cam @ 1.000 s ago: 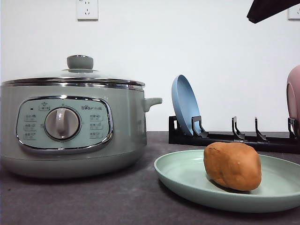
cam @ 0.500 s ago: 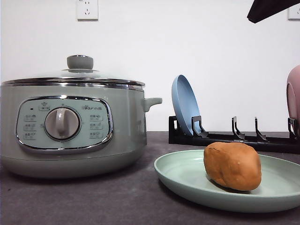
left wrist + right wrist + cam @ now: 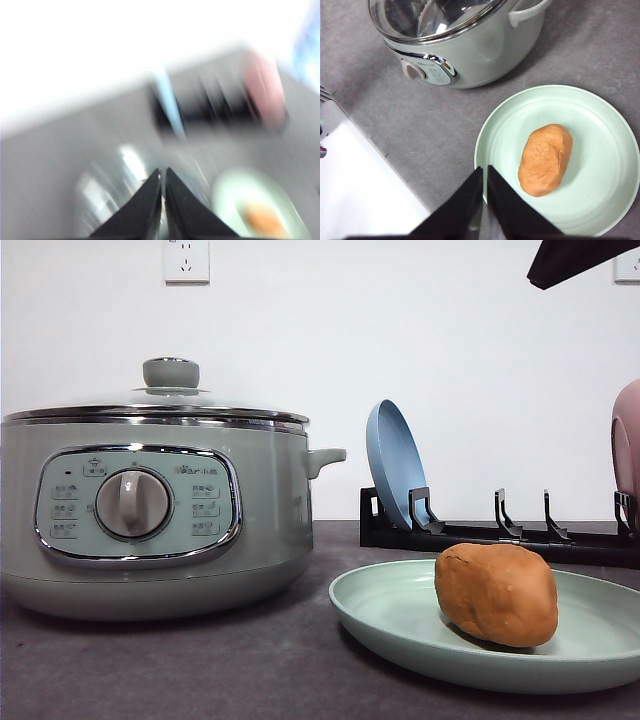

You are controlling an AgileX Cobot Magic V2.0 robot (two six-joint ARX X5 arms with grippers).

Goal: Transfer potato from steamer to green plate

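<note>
The orange-brown potato (image 3: 497, 593) lies on the green plate (image 3: 400, 625) at the front right of the table, with nothing touching it. The sage-green steamer (image 3: 150, 510) stands to the left with its glass lid on. In the right wrist view my right gripper (image 3: 485, 169) hangs shut and empty above the plate's (image 3: 600, 125) near rim, beside the potato (image 3: 545, 159). The left wrist view is blurred; my left gripper (image 3: 162, 171) is shut, high over the steamer lid (image 3: 125, 190), with plate and potato (image 3: 265, 220) off to one side.
A black dish rack (image 3: 500, 535) stands behind the plate, holding an upright blue plate (image 3: 393, 465) and a pink plate (image 3: 628, 450) at the right edge. A dark piece of an arm (image 3: 575, 255) juts in at the top right. A white surface (image 3: 360, 190) borders the grey table.
The dark arm piece at the top right has not moved. Potato, plate and steamer have not moved.
</note>
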